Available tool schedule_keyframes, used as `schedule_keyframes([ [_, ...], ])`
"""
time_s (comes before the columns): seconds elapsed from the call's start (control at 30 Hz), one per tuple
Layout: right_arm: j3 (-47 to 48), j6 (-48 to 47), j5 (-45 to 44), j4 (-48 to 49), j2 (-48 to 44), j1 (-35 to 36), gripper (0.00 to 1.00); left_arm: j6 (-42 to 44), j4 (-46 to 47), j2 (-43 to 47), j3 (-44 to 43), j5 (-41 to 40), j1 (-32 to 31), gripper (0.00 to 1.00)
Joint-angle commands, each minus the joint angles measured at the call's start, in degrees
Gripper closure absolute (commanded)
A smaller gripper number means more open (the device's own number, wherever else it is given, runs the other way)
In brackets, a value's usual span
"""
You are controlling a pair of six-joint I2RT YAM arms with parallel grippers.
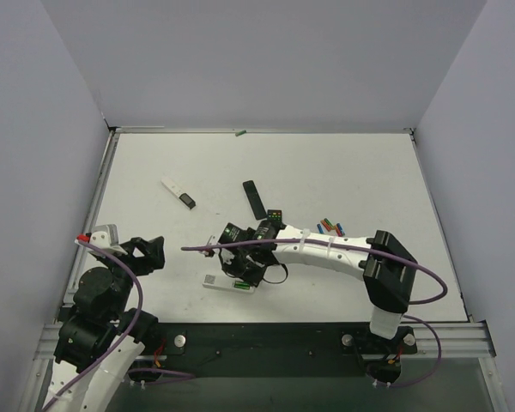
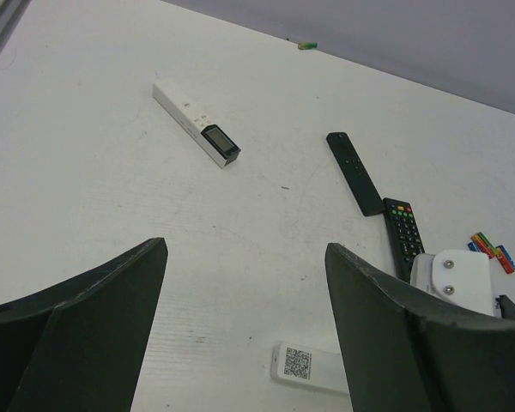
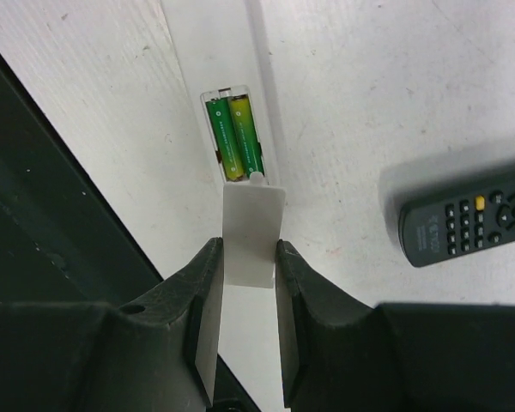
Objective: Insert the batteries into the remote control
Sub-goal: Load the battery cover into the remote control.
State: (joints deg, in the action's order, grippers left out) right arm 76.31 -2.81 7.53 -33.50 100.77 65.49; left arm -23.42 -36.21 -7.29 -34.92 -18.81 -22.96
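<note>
The white remote control point(image 3: 213, 51) lies back up near the table's front edge, also in the top view point(image 1: 226, 282) and the left wrist view point(image 2: 305, 365). Its bay is open with two green batteries point(image 3: 234, 136) inside. My right gripper point(image 3: 245, 249) is shut on the white battery cover point(image 3: 252, 232), whose front edge overlaps the bay's near end in the right wrist view. In the top view the right gripper point(image 1: 240, 263) hovers over the remote. My left gripper point(image 2: 245, 249) is open and empty, to the left of the remote point(image 1: 146, 253). Loose coloured batteries point(image 1: 330, 227) lie by the right arm.
A black remote with coloured buttons point(image 1: 275, 215) and a slim black remote point(image 1: 256, 198) lie behind the right gripper. A white strip with a dark end point(image 1: 178, 194) lies at mid-left. One green cell point(image 1: 239, 132) rests at the far wall. The table's dark front edge point(image 3: 34, 215) is close by.
</note>
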Motion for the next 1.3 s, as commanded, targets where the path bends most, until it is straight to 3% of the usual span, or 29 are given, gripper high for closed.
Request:
schedule_keyframes([
  [0.0,3.2,-6.0,1.8,-4.3,3.5,1.0,0.98,0.5,3.1,-0.8,-1.0,1.4,1.2,0.15],
  [0.5,8.0,-12.7,3.5,-5.3,10.0,1.0,0.96,0.7,3.6,-1.3,-0.9,3.2,3.2,0.15],
  [1.27,9.1,-15.2,2.7,-6.4,13.9,1.8,0.91,0.9,3.7,-1.7,-0.8,3.3,3.4,0.15],
])
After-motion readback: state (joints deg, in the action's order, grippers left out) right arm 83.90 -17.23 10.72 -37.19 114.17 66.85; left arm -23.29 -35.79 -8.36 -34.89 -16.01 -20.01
